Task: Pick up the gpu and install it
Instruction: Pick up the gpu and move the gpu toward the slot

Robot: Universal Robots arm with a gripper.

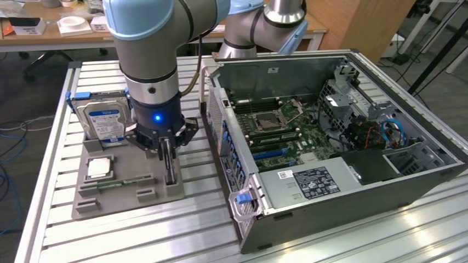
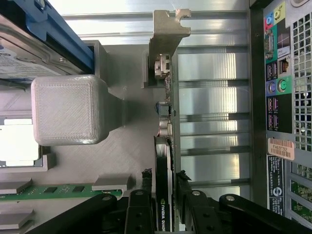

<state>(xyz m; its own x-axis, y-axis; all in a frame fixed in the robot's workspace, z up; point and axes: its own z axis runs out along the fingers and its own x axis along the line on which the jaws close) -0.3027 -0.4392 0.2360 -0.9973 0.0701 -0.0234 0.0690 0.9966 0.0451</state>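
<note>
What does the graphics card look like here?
On the grey plastic tray beside the open computer case, look at its case-side edge. The thin dark circuit card stands on edge there, silver bracket at one end, unlike the blue-labelled hard drive.

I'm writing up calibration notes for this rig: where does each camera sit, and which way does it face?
Exterior view: off the arm, raised, looking down on the table, grey tray and open computer case; the arm and gripper show.
Wrist view: on the wrist, looking down along the gripper, whose fingers are shut on the gpu.
Shared: gpu, tray, hard drive, computer case.
</note>
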